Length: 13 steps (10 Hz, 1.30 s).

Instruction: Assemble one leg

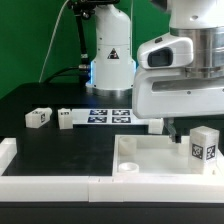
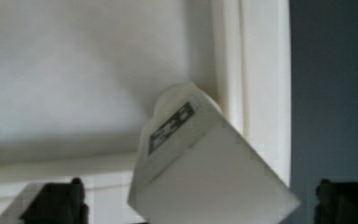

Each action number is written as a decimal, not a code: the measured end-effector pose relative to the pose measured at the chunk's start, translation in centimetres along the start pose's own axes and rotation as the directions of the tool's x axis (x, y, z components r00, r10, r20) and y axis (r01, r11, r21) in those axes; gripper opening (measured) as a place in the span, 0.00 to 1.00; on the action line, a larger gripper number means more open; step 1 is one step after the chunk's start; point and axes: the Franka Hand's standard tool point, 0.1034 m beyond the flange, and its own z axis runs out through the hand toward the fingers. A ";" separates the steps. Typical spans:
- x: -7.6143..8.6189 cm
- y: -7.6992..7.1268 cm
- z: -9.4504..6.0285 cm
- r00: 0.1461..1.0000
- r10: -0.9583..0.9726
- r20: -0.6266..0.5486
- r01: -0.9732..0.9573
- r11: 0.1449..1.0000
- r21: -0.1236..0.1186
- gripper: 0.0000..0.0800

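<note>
Leg [image 1: 204,146] (blocky, white, tagged) on tray [image 1: 135,152]

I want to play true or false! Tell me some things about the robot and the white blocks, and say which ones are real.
1. A leg stands upright on the tray. True.
2. The gripper is squeezing that leg. False: the fingers sit apart on either side, not touching it.
3. Three more legs lie on the black table. True.
4. The marker board is on top of the tray. False: it lies flat on the table behind it.
5. The table is red. False: it is black.
</note>
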 end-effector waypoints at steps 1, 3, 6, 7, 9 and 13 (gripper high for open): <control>0.0 -0.2 0.0 0.991 -0.135 0.000 0.135 0.991 -0.007 0.81; -0.1 -0.1 0.2 0.955 -0.297 0.001 0.297 0.955 -0.011 0.81; -0.1 0.3 0.3 0.910 -0.414 0.005 0.414 0.910 -0.020 0.81; -0.1 0.3 0.3 0.910 -0.414 0.005 0.414 0.910 -0.020 0.66; -0.1 0.3 0.3 0.928 -0.373 0.004 0.373 0.928 -0.021 0.49; -0.1 0.2 0.3 0.997 -0.076 0.000 0.076 0.997 -0.005 0.36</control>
